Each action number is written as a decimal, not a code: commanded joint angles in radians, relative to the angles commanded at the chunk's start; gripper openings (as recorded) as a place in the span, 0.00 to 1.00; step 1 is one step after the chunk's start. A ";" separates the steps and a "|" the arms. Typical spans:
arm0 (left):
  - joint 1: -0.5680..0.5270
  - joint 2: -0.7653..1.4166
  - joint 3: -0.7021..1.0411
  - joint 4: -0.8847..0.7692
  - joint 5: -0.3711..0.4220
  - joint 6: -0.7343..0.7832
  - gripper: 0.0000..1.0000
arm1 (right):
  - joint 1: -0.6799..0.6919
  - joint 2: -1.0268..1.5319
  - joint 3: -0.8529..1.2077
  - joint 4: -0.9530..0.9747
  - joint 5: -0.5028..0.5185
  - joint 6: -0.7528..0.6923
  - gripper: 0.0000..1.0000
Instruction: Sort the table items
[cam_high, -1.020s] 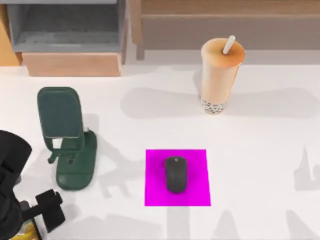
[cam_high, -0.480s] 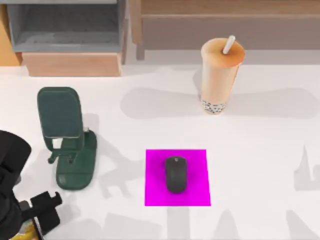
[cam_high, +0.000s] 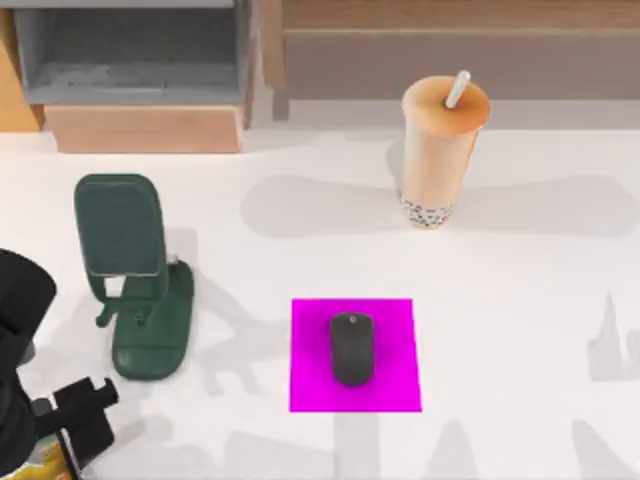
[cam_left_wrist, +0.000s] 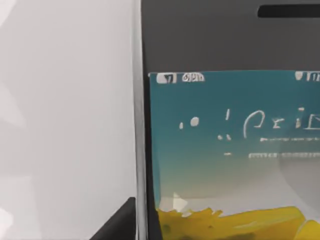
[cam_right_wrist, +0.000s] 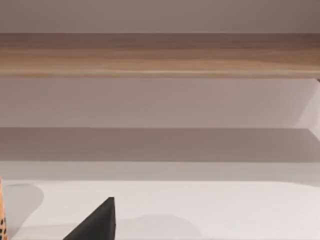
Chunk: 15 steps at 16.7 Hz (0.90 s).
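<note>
The smartphone (cam_high: 42, 462) is held in my left gripper at the table's front left corner, mostly under my left arm. Up close, its silver edge and colourful screen (cam_left_wrist: 225, 150) are plain in the left wrist view. My left gripper (cam_high: 85, 425) is closed on it, with one dark finger (cam_left_wrist: 117, 225) against the silver edge. A black mouse (cam_high: 351, 347) rests on a magenta mat (cam_high: 395, 320) at mid-table. The peach bubble-tea cup (cam_high: 440, 150) with its white straw stands upright at the back. My right gripper is parked off to the right, open, one finger (cam_right_wrist: 97, 222) in the right wrist view.
A dark green phone stand (cam_high: 135, 290) stands just behind the left gripper. A grey open box (cam_high: 130, 50) and a wooden shelf (cam_high: 450, 40) line the back edge. The wooden shelf (cam_right_wrist: 160, 55) faces the right wrist camera.
My left gripper has moved a little left and back with the smartphone, and more of the phone's screen now shows. The mouse, cup and stand have not moved.
</note>
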 joint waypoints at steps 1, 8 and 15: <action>0.000 -0.015 0.014 -0.028 0.000 0.000 0.00 | 0.000 0.000 0.000 0.000 0.000 0.000 1.00; 0.001 -0.041 0.032 -0.049 -0.010 0.006 0.00 | 0.000 0.000 0.000 0.000 0.000 0.000 1.00; 0.003 -0.291 0.040 -0.057 -0.248 0.082 0.00 | 0.000 0.000 0.000 0.000 0.000 0.000 1.00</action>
